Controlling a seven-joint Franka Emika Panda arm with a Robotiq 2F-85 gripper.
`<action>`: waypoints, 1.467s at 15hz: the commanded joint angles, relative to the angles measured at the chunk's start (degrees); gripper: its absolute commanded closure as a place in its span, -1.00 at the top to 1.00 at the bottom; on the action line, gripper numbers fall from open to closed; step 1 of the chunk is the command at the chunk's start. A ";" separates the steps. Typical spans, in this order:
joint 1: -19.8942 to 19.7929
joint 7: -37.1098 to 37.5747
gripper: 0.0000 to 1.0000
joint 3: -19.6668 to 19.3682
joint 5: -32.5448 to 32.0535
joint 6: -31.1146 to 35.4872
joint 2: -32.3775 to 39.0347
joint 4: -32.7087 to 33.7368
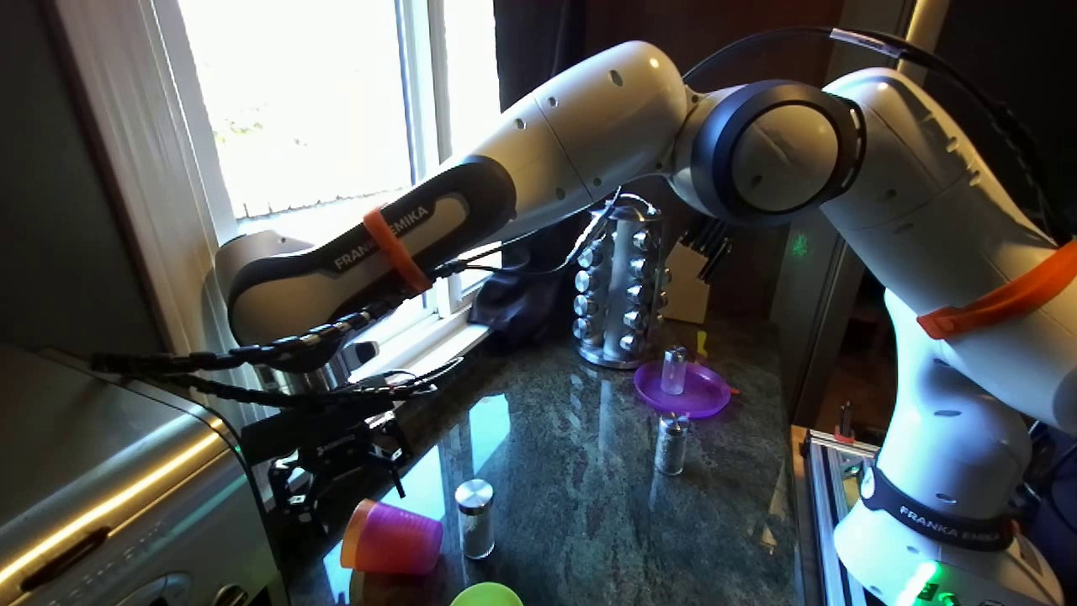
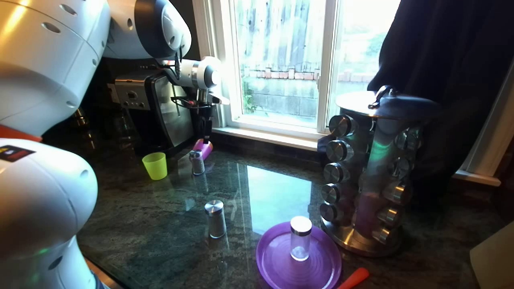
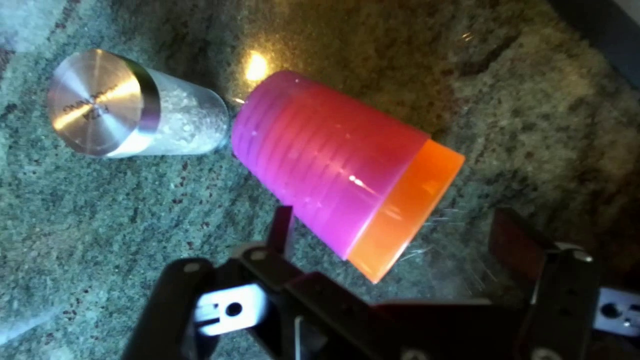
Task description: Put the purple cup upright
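Wide-spread gripper [image 3: 397,232] near the purple cup [image 3: 320,170], lying on its side, orange cup [image 3: 404,210] nested within, jar [image 3: 185,117] just beside the base. Beneath, dark mottled counter [image 2: 160,224], glossy with pale reflection [image 2: 277,188]. Close by, green cup [image 2: 156,166] and steel-sided appliance [image 2: 170,116]; farther along, purple plate [image 2: 273,257], spice rack [image 2: 377,180]; behind, bright window [image 2: 281,44], dark curtain [image 2: 437,60].

Surface [image 2: 160,224]: dark, mottled green-grey stone, polished, patched with bright reflections. Purple cup [image 3: 325,160] lying on its side, orange piece [image 3: 405,210] showing at its wide end. Metal-lidded jar [image 3: 140,106] upright, just beside the cup's base. Yellow-green cup [image 2: 156,166] upright, near both. Second jar [image 2: 216,220] upright, well apart from these, nearer the violet dish [image 2: 273,257]. Spice rack [image 2: 379,160] near the dish; pale knife block [image 1: 685,288] near the rack. Boxy appliance [image 2: 156,112] near the yellow-green cup.
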 commanded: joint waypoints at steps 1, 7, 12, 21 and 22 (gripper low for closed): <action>1.06 3.16 1.00 -1.38 -1.90 -5.16 2.40 3.43; 1.07 4.72 0.32 -1.61 -2.99 -9.52 3.31 5.30; 0.99 4.78 -0.48 -1.69 -4.32 -10.85 3.75 5.59; 0.74 3.98 -0.91 -0.72 -4.26 -10.67 1.41 3.82; 0.65 3.75 -0.93 -0.48 -3.90 -10.10 0.81 3.32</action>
